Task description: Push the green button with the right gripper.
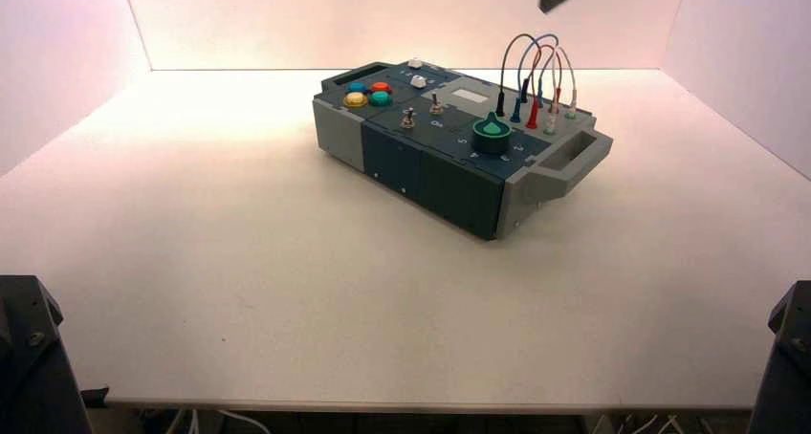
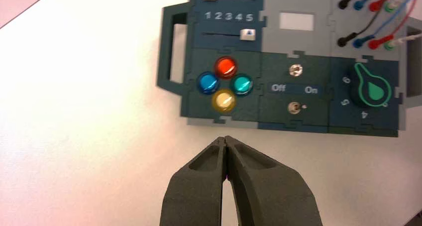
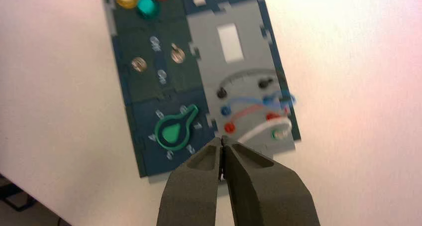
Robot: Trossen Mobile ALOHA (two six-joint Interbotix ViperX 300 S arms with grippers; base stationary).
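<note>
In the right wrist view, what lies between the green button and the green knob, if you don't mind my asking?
In the right wrist view, two metal toggle switches and their lettering lie between the green button and the green knob.

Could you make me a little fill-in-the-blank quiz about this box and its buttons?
1. The button to be pushed is coloured ____.
2. The large rotary knob has a pointer outlined in ____.
3. The round buttons, counted all together, number ____.
4. Of the two toggle switches and the rotary knob, the part nearer to the round buttons is the pair of ____.

Missing words, in order: green; green; four; toggle switches.
</note>
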